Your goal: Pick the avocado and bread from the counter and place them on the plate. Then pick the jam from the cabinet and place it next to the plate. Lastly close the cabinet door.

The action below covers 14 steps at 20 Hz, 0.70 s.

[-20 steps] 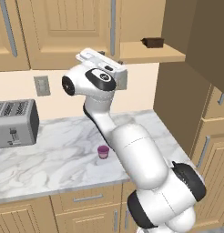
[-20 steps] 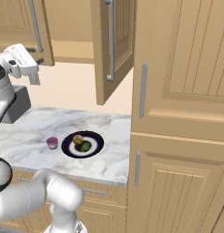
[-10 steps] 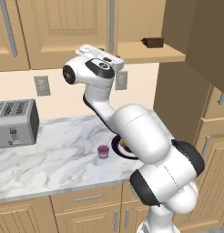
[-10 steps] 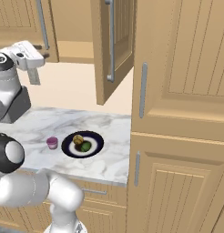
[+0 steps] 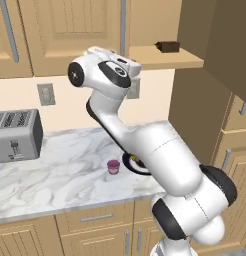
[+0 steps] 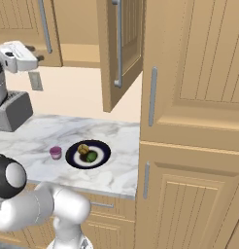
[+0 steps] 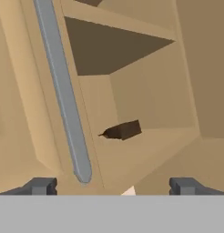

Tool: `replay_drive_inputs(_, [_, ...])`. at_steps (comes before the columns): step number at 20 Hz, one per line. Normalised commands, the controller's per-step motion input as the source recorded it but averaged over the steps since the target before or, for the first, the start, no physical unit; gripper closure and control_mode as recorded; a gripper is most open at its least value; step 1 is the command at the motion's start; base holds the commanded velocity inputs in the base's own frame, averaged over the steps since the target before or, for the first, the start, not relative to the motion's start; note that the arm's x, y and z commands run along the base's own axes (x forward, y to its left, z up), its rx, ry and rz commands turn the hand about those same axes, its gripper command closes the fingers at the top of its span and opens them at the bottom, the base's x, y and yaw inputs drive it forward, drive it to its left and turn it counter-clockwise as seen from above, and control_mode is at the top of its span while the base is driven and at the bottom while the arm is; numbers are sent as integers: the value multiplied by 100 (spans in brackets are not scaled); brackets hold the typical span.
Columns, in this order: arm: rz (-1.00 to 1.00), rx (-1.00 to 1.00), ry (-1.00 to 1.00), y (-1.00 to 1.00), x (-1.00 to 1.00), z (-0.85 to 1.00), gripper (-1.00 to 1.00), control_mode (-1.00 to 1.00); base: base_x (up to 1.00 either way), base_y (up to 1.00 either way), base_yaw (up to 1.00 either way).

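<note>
Since a second ago my arm has only shifted slightly, still raised near the open cabinet (image 5: 165, 57); the base views have not shifted. Nothing on the counter has moved.

Jaws (image 7: 113, 185) are wide and empty, pointed into the cabinet. Hand view looks past a silver bar handle (image 7: 63, 95) on the neighbouring door to the shelf, where a dark brown box (image 7: 123, 130) sits.

Task state as I read it:
- avocado (image 6: 92, 156) and bread (image 6: 83, 149) are both on the plate (image 6: 73, 159), touching or nearly so
- jam (image 6: 55, 152) stands on the counter just beside the plate, on the toaster (image 5: 15, 135) side
- only the open door (image 6: 119, 48) is left; it hangs out over the counter

Risks from here:
- I'm aimed at the shelf interior, not the door. Pushing forward from this pose hits the box or the shelf edge instead of closing anything.
- The handle in my hand view belongs to a closed door, I think. Going for it is wasted motion.
- The door panel stands well off to the side of my wrist. A sweep across could clip its edge and stall, or slam it.
- My elbow hangs right over the plate; dropping it while reorienting could knock the jam or the food off.
</note>
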Motion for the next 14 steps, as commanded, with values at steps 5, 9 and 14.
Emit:
replay_drive_inputs(5, [9,0,4,-6,-100,-28,-100,-100,0,0,0])
replay_drive_inputs(9, [11,0,27,-52,-100,-21,-100,-100,0,0,0])
replay_drive_inputs(14, [11,10,30,-76,-100,0,-100,-100,0,0,0])
